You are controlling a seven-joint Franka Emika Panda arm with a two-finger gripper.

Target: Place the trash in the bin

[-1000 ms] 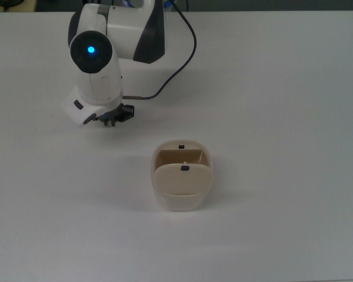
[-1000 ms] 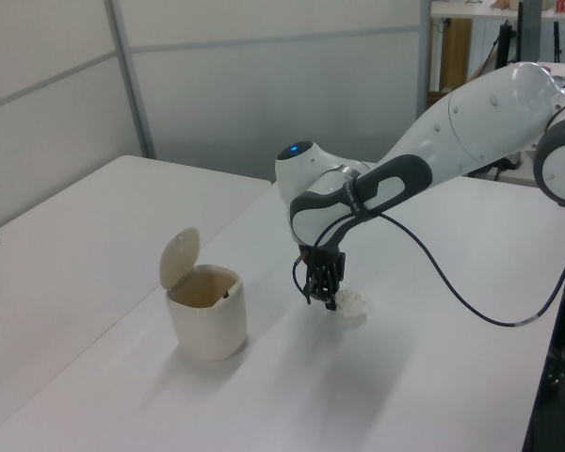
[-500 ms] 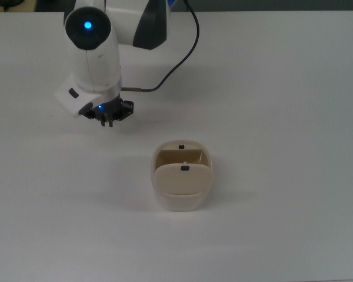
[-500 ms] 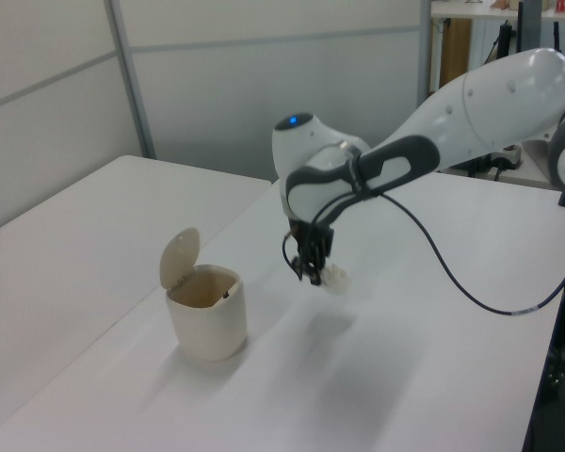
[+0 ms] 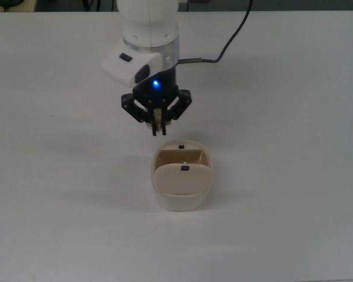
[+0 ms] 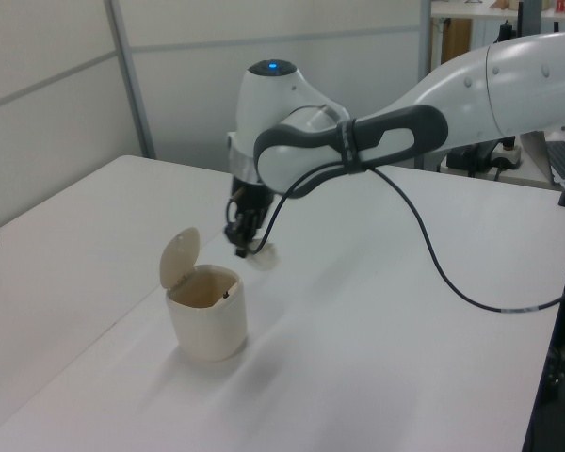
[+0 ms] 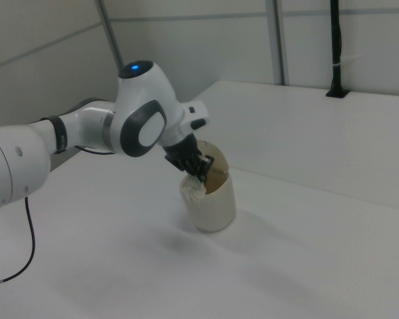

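Note:
The trash (image 6: pixel 262 256), a small off-white paper wad, hangs in the air with my gripper (image 6: pixel 242 249) shut on it. It sits just above and behind the rim of the bin (image 6: pixel 207 330), a small beige tub whose flap lid (image 6: pixel 179 256) stands swung up. In the top view my gripper (image 5: pixel 158 128) points down just beyond the bin (image 5: pixel 176 202), and the wad is mostly hidden under the fingers. From the right view the trash (image 7: pixel 193 189) dangles below the gripper (image 7: pixel 199 171), in front of the bin (image 7: pixel 218 209).
The bin stands on a wide white table (image 5: pixel 282 117). A black cable (image 6: pixel 452 282) loops from my arm down toward the table. Grey wall panels (image 6: pixel 264 85) stand behind the table in the left view.
My gripper lifted the trash off the table and carried it toward the top view's right, ending close beside the bin. The bin has not moved.

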